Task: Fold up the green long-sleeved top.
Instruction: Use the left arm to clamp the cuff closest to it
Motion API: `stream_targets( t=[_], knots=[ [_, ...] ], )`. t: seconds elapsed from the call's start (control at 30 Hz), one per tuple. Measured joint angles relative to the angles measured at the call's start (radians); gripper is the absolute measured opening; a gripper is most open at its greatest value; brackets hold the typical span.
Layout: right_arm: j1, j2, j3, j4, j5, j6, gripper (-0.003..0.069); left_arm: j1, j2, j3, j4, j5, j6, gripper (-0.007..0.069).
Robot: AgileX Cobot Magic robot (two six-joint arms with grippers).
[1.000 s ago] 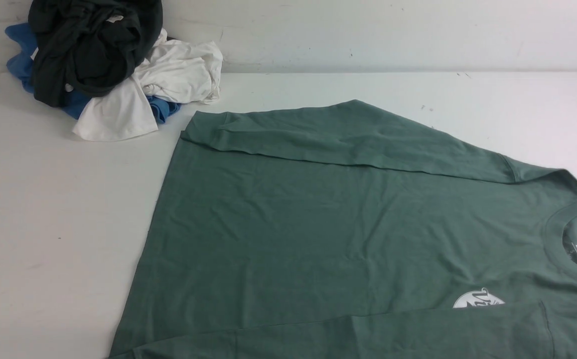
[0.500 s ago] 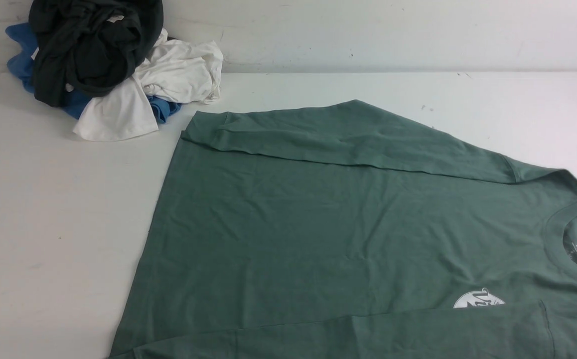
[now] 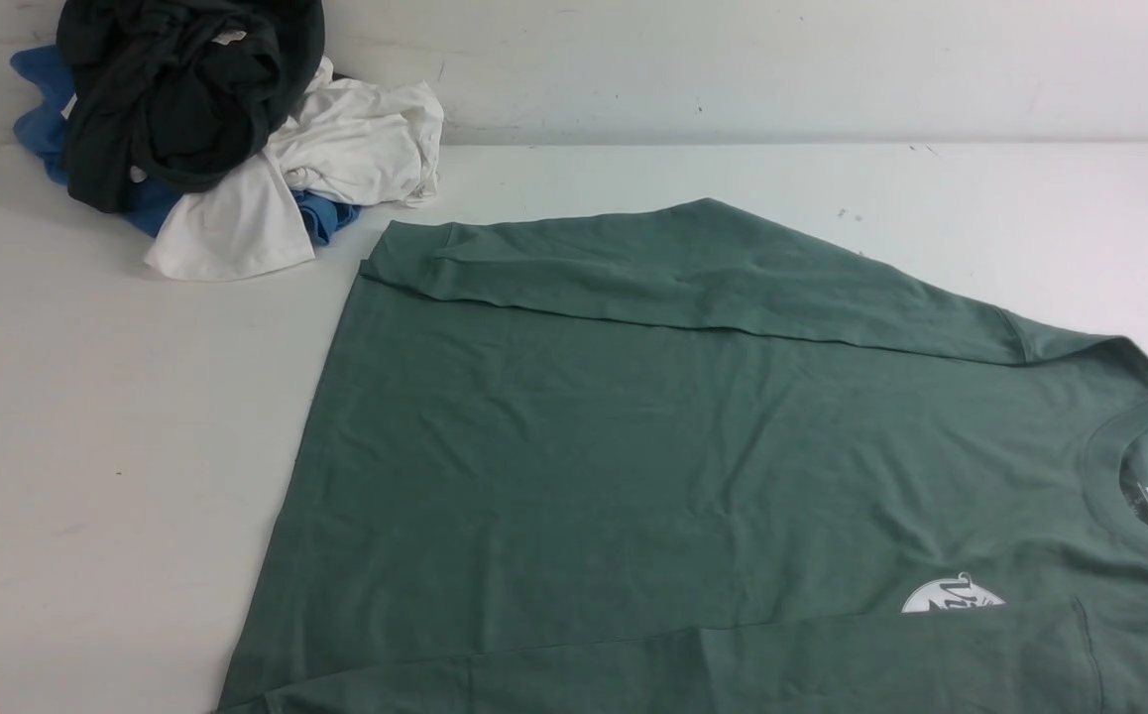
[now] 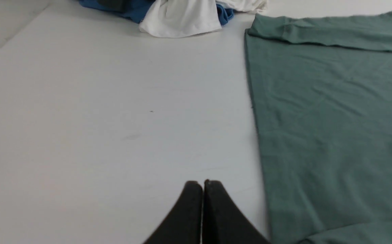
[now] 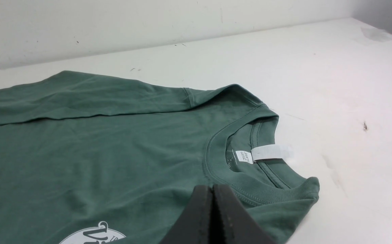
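The green long-sleeved top [image 3: 693, 446] lies flat on the white table, neck to the right, hem to the left. Both sleeves are folded over the body, one along the far edge and one along the near edge, the near one partly covering the white chest logo [image 3: 951, 595]. The white neck label [image 5: 267, 153] shows inside the collar. My left gripper [image 4: 202, 183] is shut and empty over bare table beside the top's hem edge [image 4: 255, 112]. My right gripper [image 5: 212, 187] is shut and empty above the fabric just short of the ribbed collar [image 5: 250, 189].
A heap of other clothes sits at the far left corner: a very dark garment [image 3: 182, 94] on top of white [image 3: 336, 149] and blue [image 3: 39, 99] ones. A white wall [image 3: 733, 59] runs behind the table. Bare tabletop [image 3: 108, 426] stretches left of the top.
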State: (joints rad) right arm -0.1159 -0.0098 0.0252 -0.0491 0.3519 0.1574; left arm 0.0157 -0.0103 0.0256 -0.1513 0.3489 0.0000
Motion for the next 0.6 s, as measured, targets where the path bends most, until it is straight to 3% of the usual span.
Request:
stream_targets(
  t=[0.1, 0.2, 0.23, 0.33, 0.4, 0.47, 0.6],
  knots=[
    [0.000, 0.000, 0.000, 0.063, 0.001, 0.048, -0.0015, 0.000, 0.000, 0.001, -0.219, -0.028, -0.109, -0.0007],
    [0.000, 0.000, 0.000, 0.235, 0.004, 0.152, -0.0015, 0.000, 0.000, 0.001, -0.476, -0.046, -0.214, -0.0007],
    [0.000, 0.000, 0.000, 0.249, 0.004, 0.161, -0.0015, 0.000, 0.000, 0.001, -0.490, -0.048, -0.214, -0.0007],
    [0.000, 0.000, 0.001, 0.538, 0.012, 0.312, -0.0015, 0.000, 0.000, 0.001, -0.672, -0.060, -0.238, -0.0007],
    [0.000, 0.000, 0.001, 0.666, 0.016, 0.354, -0.0015, 0.000, 0.000, 0.001, -0.713, -0.065, -0.238, -0.0007],
    [0.000, 0.000, 0.000, 0.704, 0.015, 0.358, -0.0015, 0.000, 0.000, 0.001, -0.728, -0.065, -0.237, -0.0007],
    [0.000, 0.000, 0.000, 0.674, 0.006, 0.316, -0.0015, 0.000, 0.000, 0.001, -0.735, -0.065, -0.228, -0.0007]
  ],
)
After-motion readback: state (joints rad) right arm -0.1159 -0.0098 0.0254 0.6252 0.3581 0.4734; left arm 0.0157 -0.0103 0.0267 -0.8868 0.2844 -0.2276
